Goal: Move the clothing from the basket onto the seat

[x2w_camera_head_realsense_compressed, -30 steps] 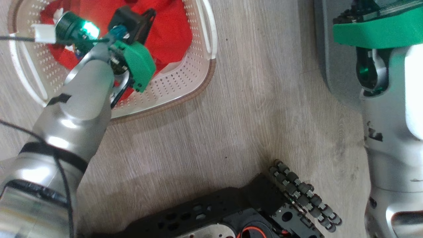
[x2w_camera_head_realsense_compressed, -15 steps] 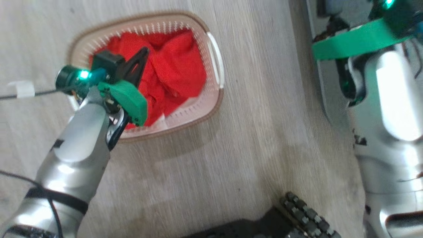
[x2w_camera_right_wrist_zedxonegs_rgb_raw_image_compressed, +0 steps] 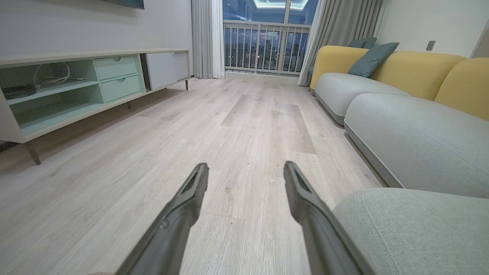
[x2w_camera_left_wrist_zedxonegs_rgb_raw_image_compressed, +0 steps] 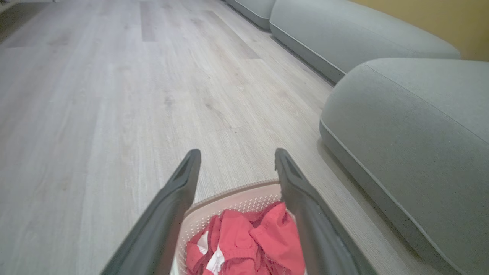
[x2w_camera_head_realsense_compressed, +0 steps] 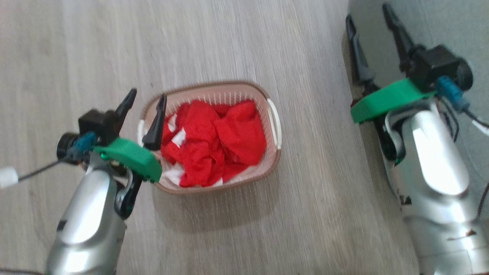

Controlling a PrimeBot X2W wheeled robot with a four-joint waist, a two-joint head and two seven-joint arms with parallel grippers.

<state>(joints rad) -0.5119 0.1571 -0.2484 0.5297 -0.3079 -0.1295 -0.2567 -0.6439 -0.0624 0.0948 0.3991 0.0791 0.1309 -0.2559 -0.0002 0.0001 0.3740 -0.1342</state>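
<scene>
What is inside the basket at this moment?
Crumpled red clothing with white patches fills most of the basket; its perforated wall shows around the pile. The basket's floor is covered, and how many garments lie there cannot be told.

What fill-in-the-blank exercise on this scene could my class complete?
1. The clothing lying in the basket is mostly ___.
2. The basket stands on the ___, not on the seat.
3. The left gripper and the right gripper are both ___.
Missing words: red; floor; open.
</scene>
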